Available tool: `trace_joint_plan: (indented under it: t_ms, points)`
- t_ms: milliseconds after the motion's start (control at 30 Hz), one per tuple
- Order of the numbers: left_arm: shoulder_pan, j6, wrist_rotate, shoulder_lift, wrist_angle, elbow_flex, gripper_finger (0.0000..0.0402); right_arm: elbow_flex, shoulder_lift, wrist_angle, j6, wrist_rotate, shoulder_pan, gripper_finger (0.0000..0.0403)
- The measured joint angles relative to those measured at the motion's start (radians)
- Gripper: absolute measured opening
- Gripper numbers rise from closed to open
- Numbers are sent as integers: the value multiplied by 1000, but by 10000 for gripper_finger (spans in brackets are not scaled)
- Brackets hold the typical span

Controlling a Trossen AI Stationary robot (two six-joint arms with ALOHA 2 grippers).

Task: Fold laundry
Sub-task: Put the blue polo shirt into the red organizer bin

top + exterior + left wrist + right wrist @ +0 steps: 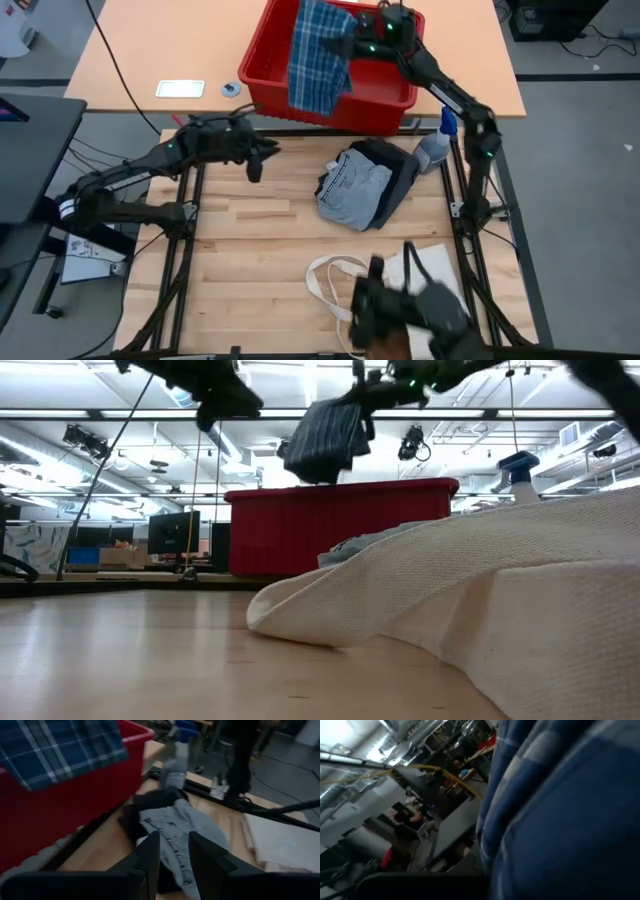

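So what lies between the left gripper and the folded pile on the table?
Bare wood tabletop, in the high view; left gripper hovers beside the grey-and-black pile.

No readable text, label, brand, number or sign in any view.

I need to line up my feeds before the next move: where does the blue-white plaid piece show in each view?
High view: plaid piece hangs from the right gripper over the red bin, top centre.
Low view: dark bundle hanging above the bin, upper middle.
Left wrist view: upper left, over the bin's rim.
Right wrist view: fills the right half.
Shared landmark: the red bin, except in the right wrist view.
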Motion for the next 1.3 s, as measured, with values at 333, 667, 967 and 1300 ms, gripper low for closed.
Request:
trace_joint_plan:
  t_ms: [333,667,967,1300]
  points:
    - [68,50,6,-58,-15,-30,105,285,353,171,87,-125,-143,31]
    - [105,56,8,-53,-30,-30,105,281,470,139,163,-142,-202,31]
    - [105,78,9,-53,-69,-30,105,281,463,-159,-22,0,-209,31]
    - [105,84,9,-53,-70,-30,105,281,464,-175,-169,91,-191,35]
